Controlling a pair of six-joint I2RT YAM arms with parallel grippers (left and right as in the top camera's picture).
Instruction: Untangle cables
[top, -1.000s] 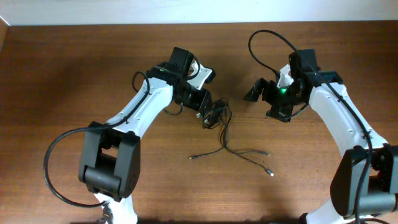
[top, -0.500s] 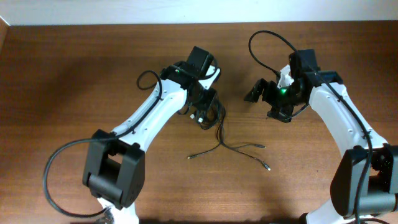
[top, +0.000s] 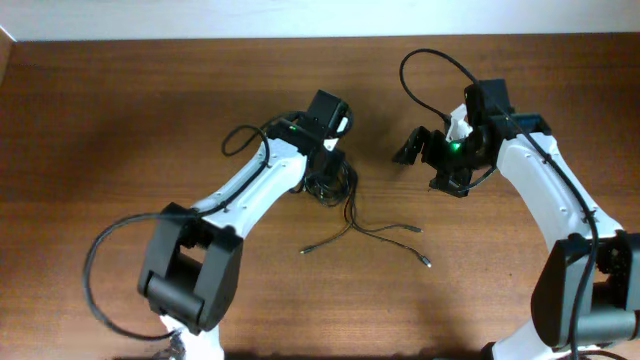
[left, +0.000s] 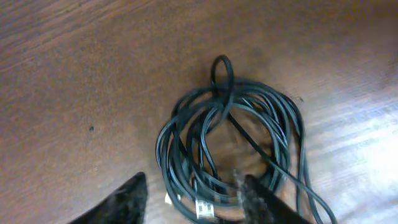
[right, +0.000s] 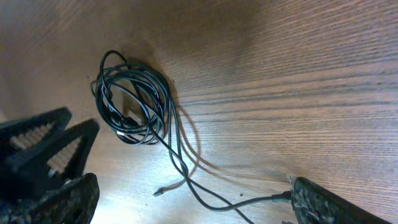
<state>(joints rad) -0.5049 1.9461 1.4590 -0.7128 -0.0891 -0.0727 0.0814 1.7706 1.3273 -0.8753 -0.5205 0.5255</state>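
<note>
1. The left gripper (left: 189, 186) hangs low over the table (top: 120, 120), its jaws standing apart. A few strands pass between them, but nothing looks pinched, so I'd call it released.
2. Directly beneath it are the cables (right: 160, 106). Most of their length is wound into one tight coil (left: 221, 93) lying flat on the wood, with a small loop poking out on the side away from the jaws.
3. Several loose tails (top: 385, 230) trail out of that bundle toward the arms' bases. They fan apart and end in small plugs (top: 427, 262), clear of both arms.
4. The right gripper (top: 420, 150) hovers off to the side, near the coil but apart from it, jaws spread wide and empty. I'd guess it's placed to take a strand while the left one anchors the bundle.
5. With the coil this wound up, the untangling looks barely begun.
</note>
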